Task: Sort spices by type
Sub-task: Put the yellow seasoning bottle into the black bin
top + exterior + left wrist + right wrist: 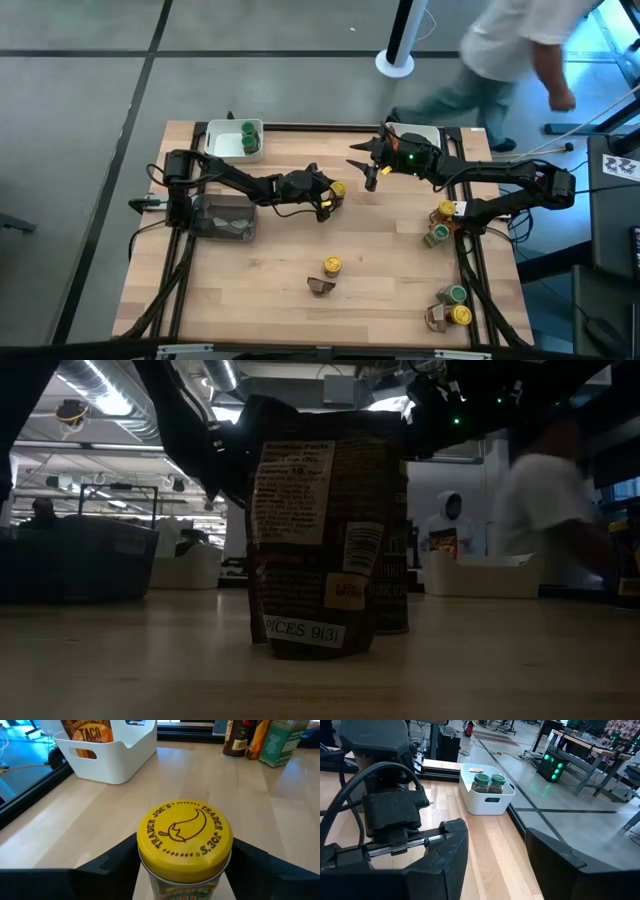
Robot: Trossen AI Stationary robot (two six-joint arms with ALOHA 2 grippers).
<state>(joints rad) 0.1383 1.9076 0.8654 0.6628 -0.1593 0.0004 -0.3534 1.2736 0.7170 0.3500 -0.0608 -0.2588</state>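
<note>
**Left tool on a yellow-lid jar**

I see my left tool [333, 197] closed around a yellow-lid jar [184, 841] mid-surface [260, 290] — a finger [112, 865] at each side. Right tool [366, 163] hangs spread and empty near the far edge — two green-lid jars [488, 784] sit in the white tray [487, 802].
</note>
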